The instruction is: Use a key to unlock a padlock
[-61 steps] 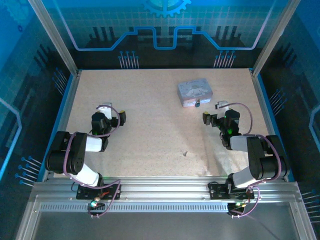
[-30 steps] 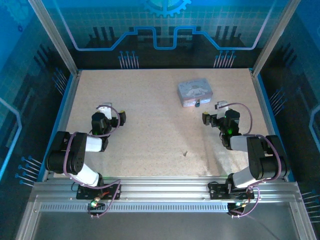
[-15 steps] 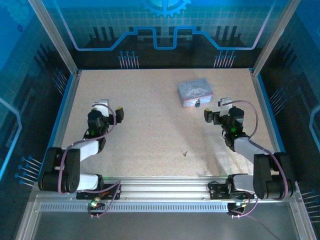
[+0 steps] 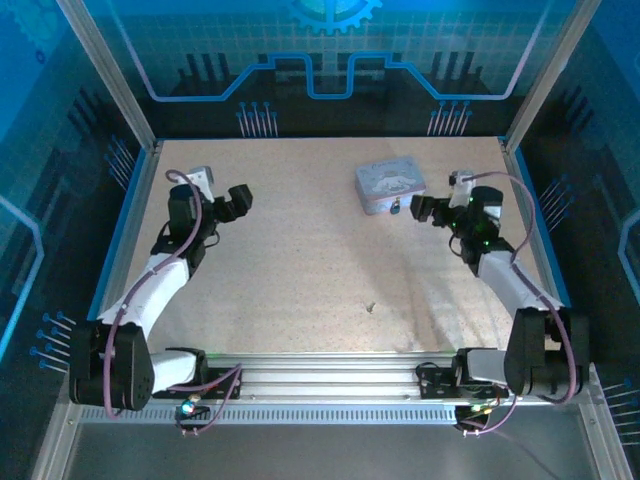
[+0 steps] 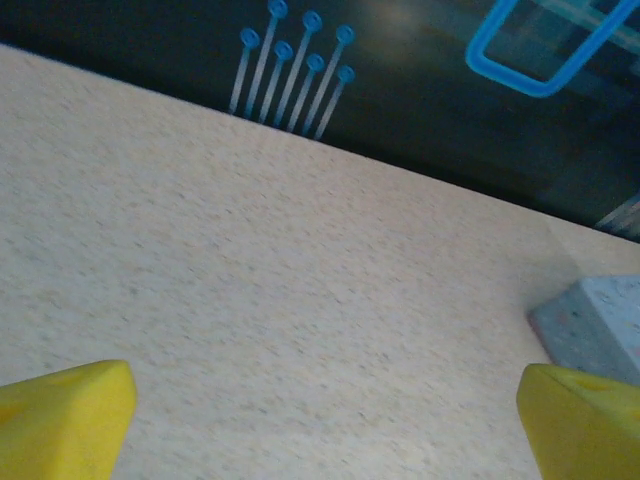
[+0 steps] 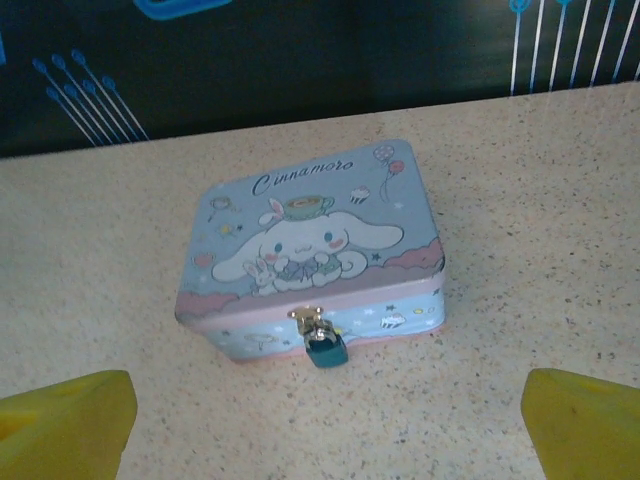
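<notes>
Right hand (image 6: 325,430) gapes before padlock (image 6: 325,350), seemingly locked.

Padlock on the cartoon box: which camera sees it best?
The right wrist view. There the padlock hangs close and clear on the front of the tin box. From the top external view it is a tiny dark speck at the box's near side. The left wrist view catches a corner of the tin box.

The tin box (image 6: 310,250) lid reads "Cinnamoro" in script.
</notes>
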`<act>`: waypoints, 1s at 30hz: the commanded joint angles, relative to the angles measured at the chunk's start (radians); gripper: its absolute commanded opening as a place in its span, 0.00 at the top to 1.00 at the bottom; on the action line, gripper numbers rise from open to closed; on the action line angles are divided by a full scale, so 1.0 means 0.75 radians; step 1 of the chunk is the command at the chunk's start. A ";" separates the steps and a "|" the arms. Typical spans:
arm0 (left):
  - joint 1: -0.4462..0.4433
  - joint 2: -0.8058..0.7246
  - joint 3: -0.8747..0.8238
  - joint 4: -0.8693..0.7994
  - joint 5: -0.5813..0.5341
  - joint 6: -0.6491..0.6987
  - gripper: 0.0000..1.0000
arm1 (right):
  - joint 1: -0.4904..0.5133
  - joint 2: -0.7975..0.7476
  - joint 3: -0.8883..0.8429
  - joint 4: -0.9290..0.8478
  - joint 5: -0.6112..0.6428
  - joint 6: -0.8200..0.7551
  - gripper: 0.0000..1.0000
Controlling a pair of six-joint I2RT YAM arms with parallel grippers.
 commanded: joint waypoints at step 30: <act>-0.537 1.090 0.937 0.011 0.311 -0.358 0.07 | -0.092 1.004 0.897 -0.271 -0.457 0.211 0.01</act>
